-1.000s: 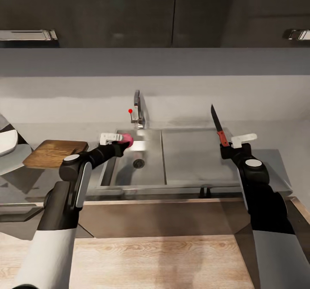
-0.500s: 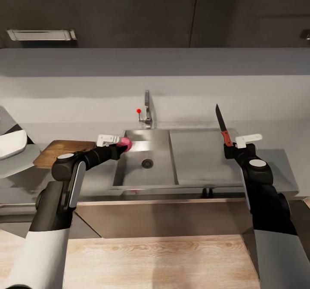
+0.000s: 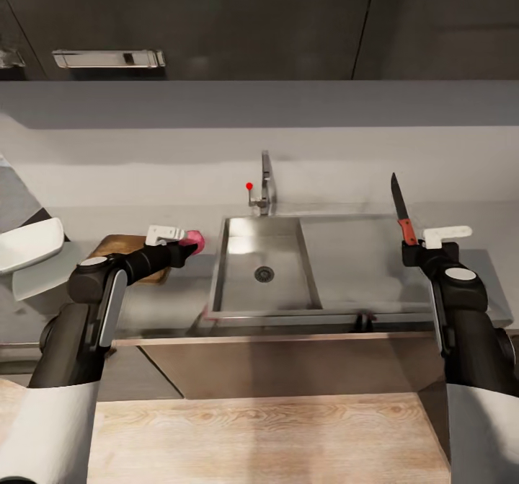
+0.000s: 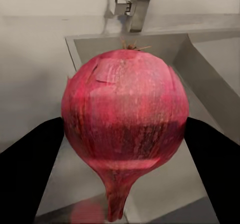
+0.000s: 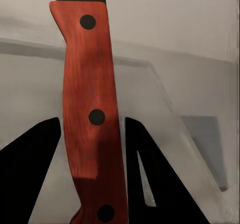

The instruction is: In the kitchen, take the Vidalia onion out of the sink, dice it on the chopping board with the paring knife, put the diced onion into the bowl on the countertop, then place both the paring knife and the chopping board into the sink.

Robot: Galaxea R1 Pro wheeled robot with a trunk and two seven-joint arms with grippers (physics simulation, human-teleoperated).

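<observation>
The Vidalia onion (image 3: 193, 239) is a pinkish-red bulb held in my left gripper (image 3: 190, 246), which is shut on it just left of the sink (image 3: 263, 293), above the countertop (image 3: 180, 300). In the left wrist view the onion (image 4: 125, 129) sits between two black fingers (image 4: 30, 159). The chopping board (image 3: 119, 242) lies behind my left forearm, partly hidden. The white bowl (image 3: 29, 242) is at the far left. My right gripper (image 3: 411, 247) is shut on the paring knife (image 3: 398, 199), blade pointing up, over the counter right of the basin. Its red handle (image 5: 90, 109) shows between the fingers (image 5: 150, 169).
A chrome faucet (image 3: 266, 181) with a red knob (image 3: 249, 186) stands behind the basin, with a flat drainboard (image 3: 353, 253) to its right. Dark wall cabinets (image 3: 259, 22) hang above. Pale wood floor (image 3: 267, 433) lies in front of the counter.
The camera has shifted left. My left gripper has carried the onion from over the basin to left of its rim, nearer the board. The right gripper still holds the knife upright.
</observation>
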